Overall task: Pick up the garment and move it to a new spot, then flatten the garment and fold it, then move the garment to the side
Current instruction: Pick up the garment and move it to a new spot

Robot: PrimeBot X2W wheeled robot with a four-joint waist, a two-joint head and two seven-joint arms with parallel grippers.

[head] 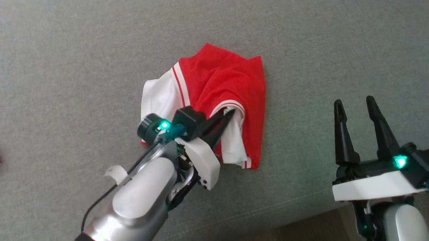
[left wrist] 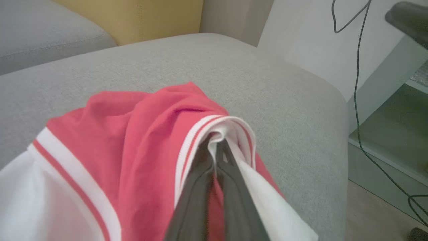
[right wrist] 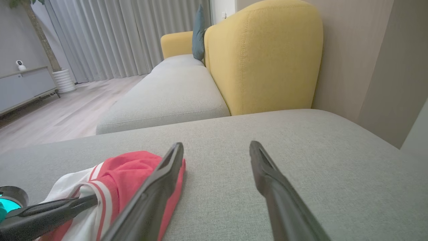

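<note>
Frame centre, on the grey cushion (head: 77, 58), our left tool (head: 230, 114) pinches the hem of the garment (head: 223, 74); our right tool (head: 354, 100) gapes empty. We judge the garment brought to its spot: next, let go of it.

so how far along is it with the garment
Early. Only the move to its spot looks finished: the garment lies bunched on the grey cushion, neither flat nor folded. In hand: the left gripper is shut on its striped hem. The right gripper is open, off to the side, apart from the cloth. Left to do: release it, flatten, fold, set aside.
</note>
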